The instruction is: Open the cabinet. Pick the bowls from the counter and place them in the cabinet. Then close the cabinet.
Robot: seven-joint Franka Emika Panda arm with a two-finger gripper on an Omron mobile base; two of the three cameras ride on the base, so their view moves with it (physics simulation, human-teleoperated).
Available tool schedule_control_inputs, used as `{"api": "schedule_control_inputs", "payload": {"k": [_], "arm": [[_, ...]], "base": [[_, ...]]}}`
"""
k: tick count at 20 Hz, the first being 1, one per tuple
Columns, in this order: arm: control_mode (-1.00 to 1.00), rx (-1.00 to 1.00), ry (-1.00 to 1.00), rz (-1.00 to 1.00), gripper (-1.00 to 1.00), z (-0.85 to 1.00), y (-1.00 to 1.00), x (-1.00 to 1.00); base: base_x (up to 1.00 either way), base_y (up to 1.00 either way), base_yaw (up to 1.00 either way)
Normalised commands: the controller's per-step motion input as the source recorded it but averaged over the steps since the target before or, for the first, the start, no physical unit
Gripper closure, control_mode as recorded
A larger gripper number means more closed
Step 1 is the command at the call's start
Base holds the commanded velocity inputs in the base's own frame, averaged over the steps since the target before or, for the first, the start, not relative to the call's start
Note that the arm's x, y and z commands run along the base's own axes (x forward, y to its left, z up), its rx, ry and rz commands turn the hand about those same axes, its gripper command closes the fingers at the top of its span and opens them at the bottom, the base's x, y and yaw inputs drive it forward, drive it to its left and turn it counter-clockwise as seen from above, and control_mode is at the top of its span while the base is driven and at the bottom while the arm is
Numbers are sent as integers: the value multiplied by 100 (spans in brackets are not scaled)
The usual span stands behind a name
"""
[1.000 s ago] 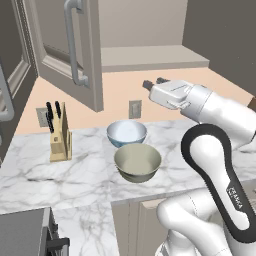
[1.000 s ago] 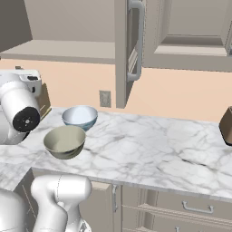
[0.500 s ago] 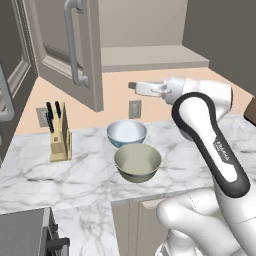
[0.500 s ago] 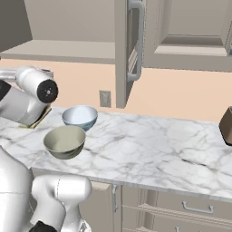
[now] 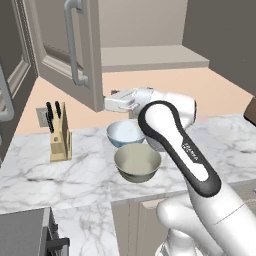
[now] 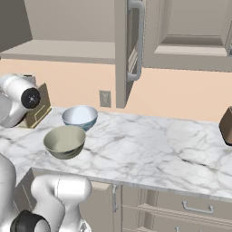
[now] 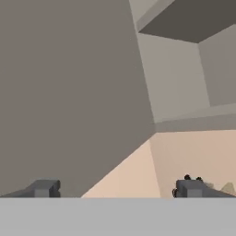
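The wall cabinet [image 5: 150, 55] stood open across the top of the left base view, its bare beige shelf exposed. One panelled door [image 5: 70, 50] hung swung out at upper left, its vertical bar handle [image 5: 74, 42] facing the camera. In the right base view the same door [image 6: 129, 50] appeared nearly edge-on at upper centre.

Both bowls rested on the marble tabletop [image 5: 60, 175]. The pale blue-white bowl [image 5: 125, 133] sat at centre frame, nearer the wall. The olive-beige bowl [image 5: 137, 162] sat just in front of it, toward the tabletop edge; whether the two touched could not be determined. In the right base view they lay at left of centre, blue-white [image 6: 80, 117] above olive-beige [image 6: 65, 141].

The gripper [image 5: 111, 102] was at centre frame in the left base view, above the blue-white bowl and just below the lower corner of the open door, pointing toward frame left. In the hand view the fingers [image 7: 44, 188] stood spread wide at the bottom edge, nothing between them.

A knife block [image 5: 60, 137] stood on the tabletop at left. A wall outlet [image 6: 105, 98] was on the backsplash.
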Motion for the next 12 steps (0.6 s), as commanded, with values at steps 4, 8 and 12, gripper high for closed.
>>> {"api": "schedule_control_inputs", "payload": {"k": [4, 8, 12], "arm": [[-100, 0, 0, 4, -100, 0, 88, 6], [-100, -1, 0, 19, -100, 0, 100, -37], [-100, -7, -7, 21, -100, 2, 100, -4]], "base": [[0, 0, 0], [0, 0, 0], [0, 0, 0]]}}
